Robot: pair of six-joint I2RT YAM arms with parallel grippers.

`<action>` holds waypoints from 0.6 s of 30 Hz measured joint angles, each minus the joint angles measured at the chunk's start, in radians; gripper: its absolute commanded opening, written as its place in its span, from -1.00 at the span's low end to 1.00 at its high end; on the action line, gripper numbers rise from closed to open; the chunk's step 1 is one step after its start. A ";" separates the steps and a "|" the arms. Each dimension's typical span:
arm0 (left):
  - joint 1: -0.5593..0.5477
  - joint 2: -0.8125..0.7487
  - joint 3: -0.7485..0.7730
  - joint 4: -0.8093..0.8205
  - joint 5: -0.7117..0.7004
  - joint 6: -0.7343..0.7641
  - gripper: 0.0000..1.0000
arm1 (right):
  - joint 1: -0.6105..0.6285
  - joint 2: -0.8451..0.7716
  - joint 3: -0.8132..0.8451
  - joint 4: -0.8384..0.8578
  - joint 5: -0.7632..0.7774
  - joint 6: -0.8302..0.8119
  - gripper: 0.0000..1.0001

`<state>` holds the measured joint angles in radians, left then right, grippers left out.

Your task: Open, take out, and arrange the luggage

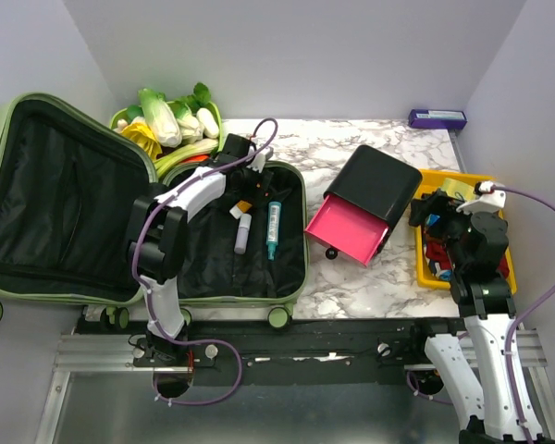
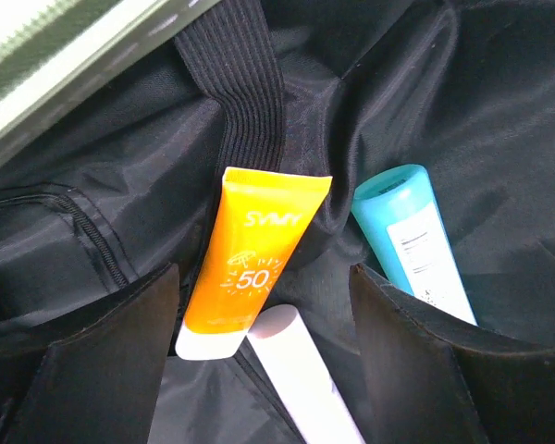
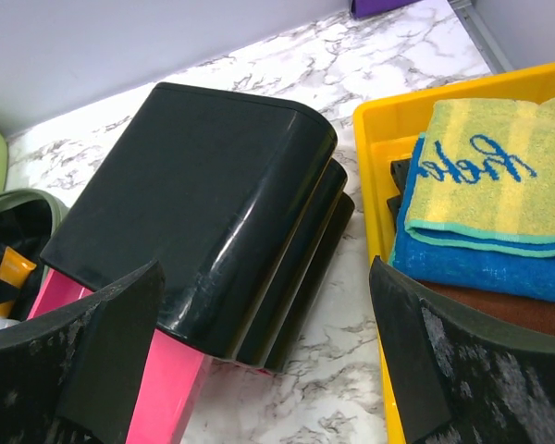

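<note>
My left claw (image 2: 262, 305) hangs wide astride the orange sunscreen tube (image 2: 245, 268) inside the luggage (image 1: 231, 300), open flat at the table's left, so I should drop straight, miss the white tube (image 2: 301, 379), and squeeze its middle gently.

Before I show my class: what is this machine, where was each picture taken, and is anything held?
Two robot arms are fixed at the table's near edge, each ending in a two-finger gripper. One picture looks down from above; the other two come from cameras on the wrists. On the table lie the open green luggage, a black box with a pink drawer, a yellow tray holding a towel, and vegetables. The left gripper reaches into the luggage, fingers open either side of an orange tube. The right gripper hangs open near box and tray. Nothing is held.
</note>
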<state>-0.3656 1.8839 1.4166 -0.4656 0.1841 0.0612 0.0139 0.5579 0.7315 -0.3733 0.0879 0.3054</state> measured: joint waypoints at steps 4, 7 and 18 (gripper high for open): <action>0.002 0.047 0.012 -0.007 0.000 -0.005 0.60 | 0.000 -0.021 -0.002 -0.022 0.000 -0.008 1.00; 0.002 0.059 0.030 -0.032 -0.001 -0.010 0.46 | 0.000 -0.039 -0.002 -0.032 0.000 -0.014 1.00; 0.003 0.081 0.054 -0.047 -0.029 -0.027 0.13 | 0.000 -0.057 -0.013 -0.055 0.002 -0.033 1.00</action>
<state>-0.3622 1.9648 1.4708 -0.5121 0.1551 0.0338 0.0139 0.5007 0.7181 -0.4278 0.0895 0.2722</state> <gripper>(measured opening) 0.610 0.998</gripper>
